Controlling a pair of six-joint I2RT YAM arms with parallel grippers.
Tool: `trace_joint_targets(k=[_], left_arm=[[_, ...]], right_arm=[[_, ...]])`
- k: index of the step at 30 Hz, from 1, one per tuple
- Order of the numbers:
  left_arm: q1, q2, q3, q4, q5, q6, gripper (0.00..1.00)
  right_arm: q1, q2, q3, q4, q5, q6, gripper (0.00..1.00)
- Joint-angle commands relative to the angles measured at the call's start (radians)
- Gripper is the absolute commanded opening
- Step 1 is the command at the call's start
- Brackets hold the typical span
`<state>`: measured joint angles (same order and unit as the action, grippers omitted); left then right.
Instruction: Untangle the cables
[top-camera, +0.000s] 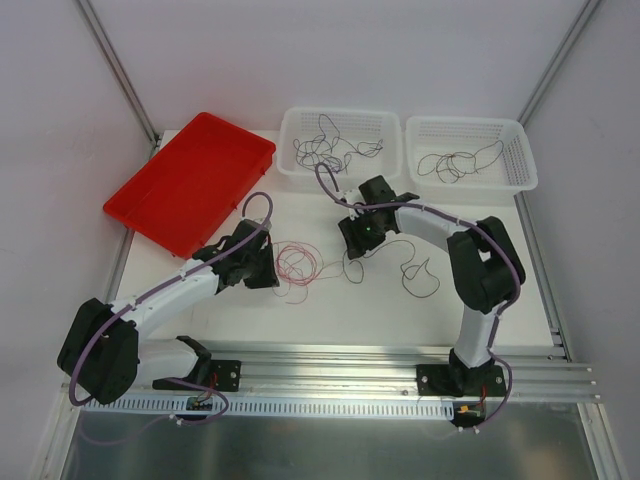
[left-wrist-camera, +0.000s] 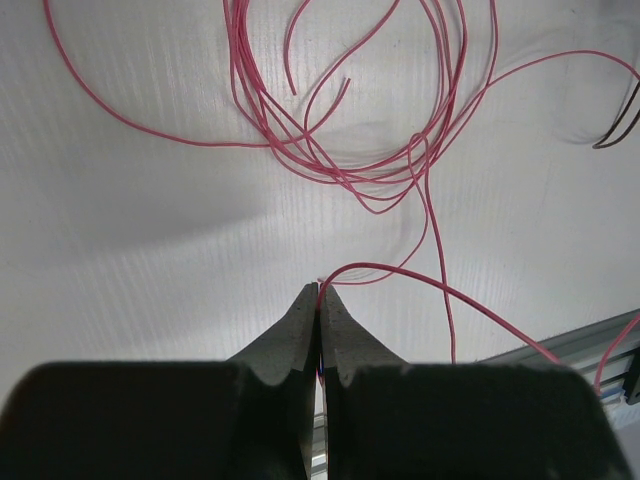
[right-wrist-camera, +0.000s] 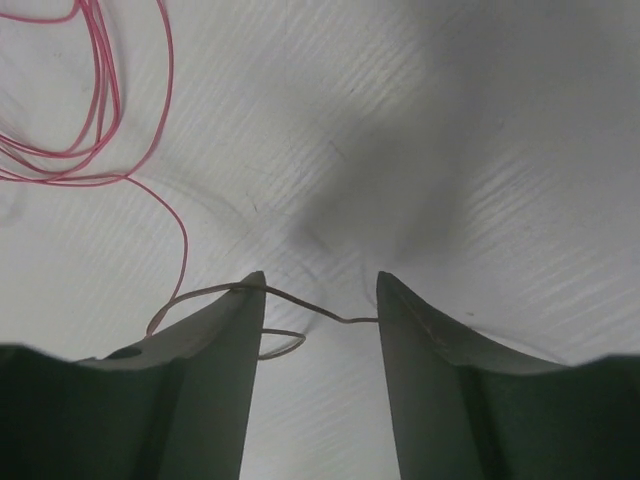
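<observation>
**On the table, mid-field: one cable pinched, one lying loose between parted jaws**

From the top camera: noted left gripper (top-camera: 264, 268) low over the white table (top-camera: 400, 320), at the left edge of the red-pink cable (top-camera: 298, 262), a loose coil just to its right. Noted right gripper (top-camera: 358, 236) near the coil's other side, set over one end of a dark cable (top-camera: 421, 272) trailing off rightward across the table. Found more thin cables heaped in two white baskets (top-camera: 290, 128) at the far edge. Logged a red tray (top-camera: 190, 185) at far left.

From the left wrist camera: found left gripper (left-wrist-camera: 320, 292) clenched, fingertips pressed together without a gap, nipping one strand of the red-pink cable (left-wrist-camera: 350, 165) at the very tip. Traced that strand curving right, then down, away from the coil lying ahead of the fingers, flat on the table. Logged a dark cable (left-wrist-camera: 618, 125) end at the right edge, apart from the coil.

From the right wrist camera: found right gripper (right-wrist-camera: 320, 285) released, jaws standing well apart. Noted a thin strand of the dark cable (right-wrist-camera: 310, 306) crossing the gap, draped over the fingertip (right-wrist-camera: 235, 330) on the view's left, clamped by neither. Noted the red-pink cable (right-wrist-camera: 95, 150) at upper left, clear of both fingers.
</observation>
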<state>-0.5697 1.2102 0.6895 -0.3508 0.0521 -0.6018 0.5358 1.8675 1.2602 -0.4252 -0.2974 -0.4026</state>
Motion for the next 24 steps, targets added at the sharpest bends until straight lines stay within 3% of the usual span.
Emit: trace_joint_targets(k=[1, 3, 7, 9, 13, 18, 24], left_arm=[[-0.004, -0.015, 0.024, -0.030, 0.019, 0.011, 0.00], [-0.004, -0.023, 0.021, -0.036, 0.017, 0.013, 0.00], [-0.002, -0.049, 0.012, -0.056, -0.012, 0.019, 0.00], [-0.002, -0.055, -0.001, -0.062, -0.024, 0.017, 0.00], [-0.004, -0.075, -0.024, -0.073, -0.028, 0.011, 0.00], [-0.002, -0.097, -0.045, -0.077, -0.029, 0.004, 0.00], [-0.002, -0.100, -0.044, -0.085, -0.041, 0.005, 0.00]], right_arm=[[0.009, 0.019, 0.038, 0.043, -0.048, -0.024, 0.50], [0.009, 0.016, 0.031, 0.043, -0.051, -0.019, 0.42], [-0.008, -0.089, 0.012, 0.033, -0.055, -0.001, 0.07], [-0.037, -0.148, 0.028, -0.003, -0.057, 0.007, 0.01], [-0.114, -0.316, 0.083, -0.067, -0.086, 0.044, 0.01], [-0.292, -0.476, 0.160, -0.109, -0.155, 0.218, 0.01], [-0.359, -0.594, 0.102, -0.110, -0.027, 0.326, 0.01]])
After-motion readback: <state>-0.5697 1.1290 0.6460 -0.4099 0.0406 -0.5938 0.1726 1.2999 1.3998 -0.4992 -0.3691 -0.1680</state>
